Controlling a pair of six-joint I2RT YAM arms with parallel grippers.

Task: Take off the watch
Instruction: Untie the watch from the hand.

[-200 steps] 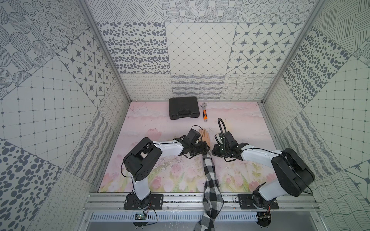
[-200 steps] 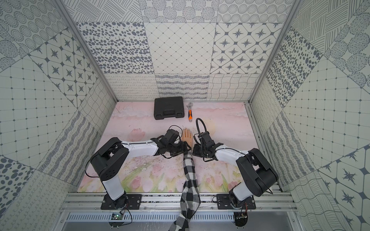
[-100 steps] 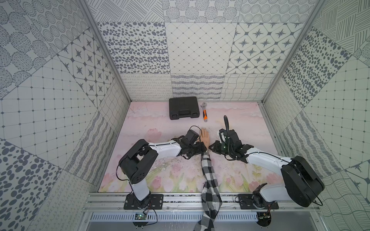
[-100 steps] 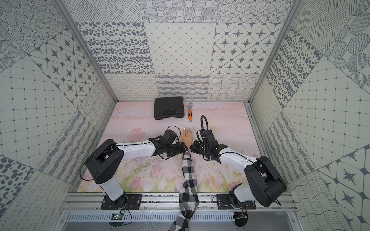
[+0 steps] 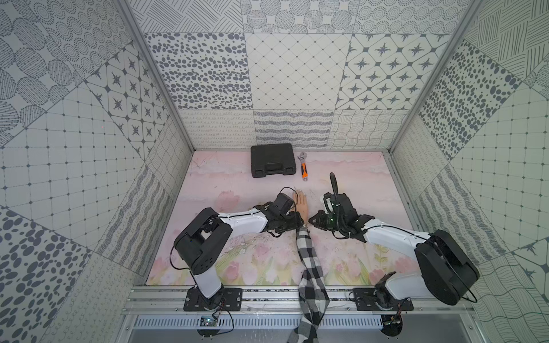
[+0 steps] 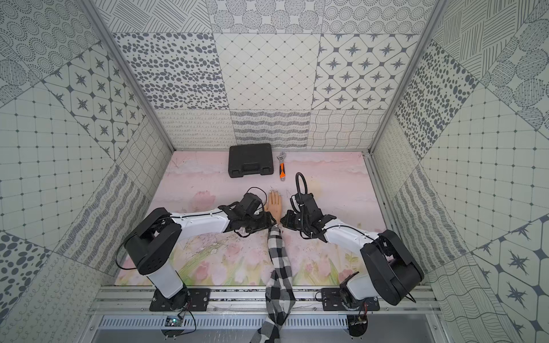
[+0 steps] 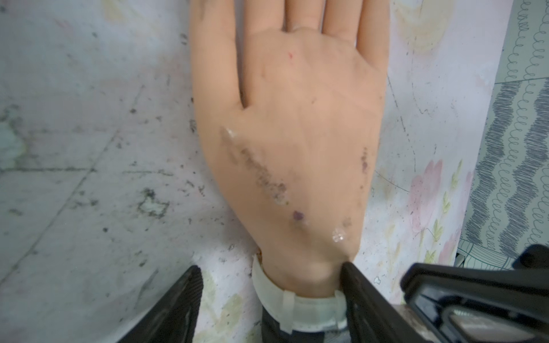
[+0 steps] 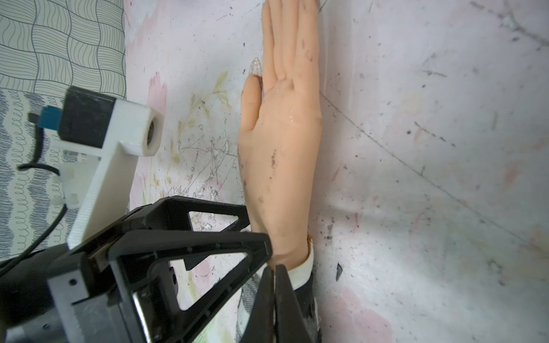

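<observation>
At the mannequin hand, left gripper open astride the watch, right gripper still closed.

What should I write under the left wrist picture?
Left gripper straddles the mannequin hand at the wrist, where the pale-strapped watch sits.

Upper middle: case and wrench lay by the back wall.
Centre: hand and sleeve ran down to the lower edge, splitting the mat.
Wrist: left gripper and right gripper blocked both sides.
Just above centre, either side: open mat.
</observation>
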